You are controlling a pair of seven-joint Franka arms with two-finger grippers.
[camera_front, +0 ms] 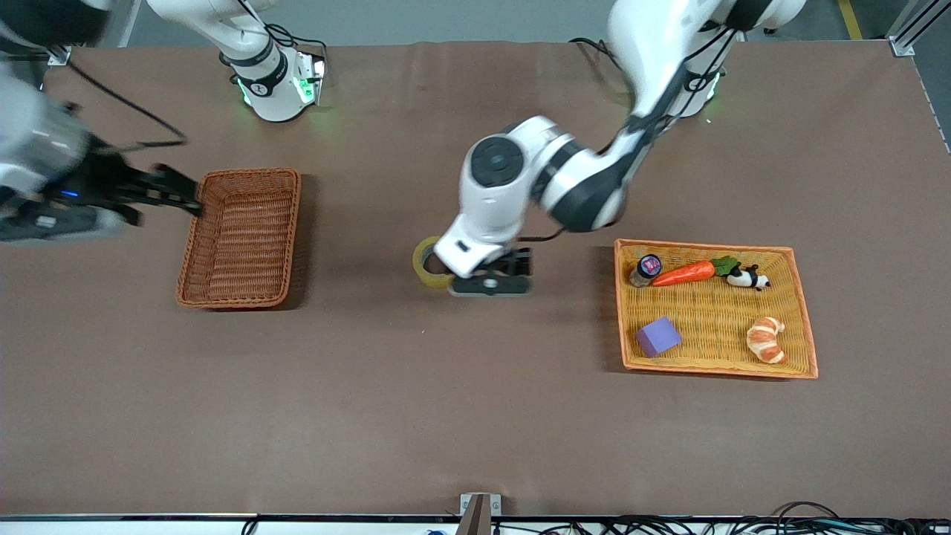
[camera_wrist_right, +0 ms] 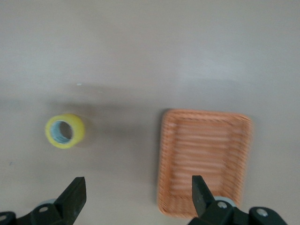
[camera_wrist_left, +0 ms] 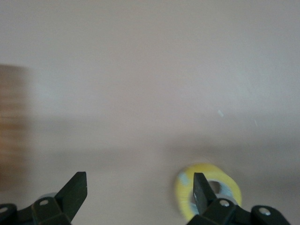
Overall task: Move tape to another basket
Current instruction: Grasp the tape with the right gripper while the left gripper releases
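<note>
The tape (camera_front: 427, 261), a yellowish ring, lies on the table between the two baskets. It also shows in the left wrist view (camera_wrist_left: 229, 187) and the right wrist view (camera_wrist_right: 64, 130). My left gripper (camera_front: 488, 281) is well above the table right beside the tape, open and empty (camera_wrist_left: 139, 183). The tape is outside its jaws, partly hidden by one finger (camera_wrist_left: 200, 187). The reddish-brown basket (camera_front: 241, 238) stands empty toward the right arm's end (camera_wrist_right: 204, 161). My right gripper (camera_front: 174, 189) is open and empty (camera_wrist_right: 138, 185), over the table just beside that basket's outer rim.
The orange-rimmed yellow tray (camera_front: 799, 312) sits toward the left arm's end. It holds a carrot (camera_front: 687, 273), a small jar (camera_front: 646, 269), a panda toy (camera_front: 747, 277), a purple block (camera_front: 658, 336) and a croissant (camera_front: 767, 339).
</note>
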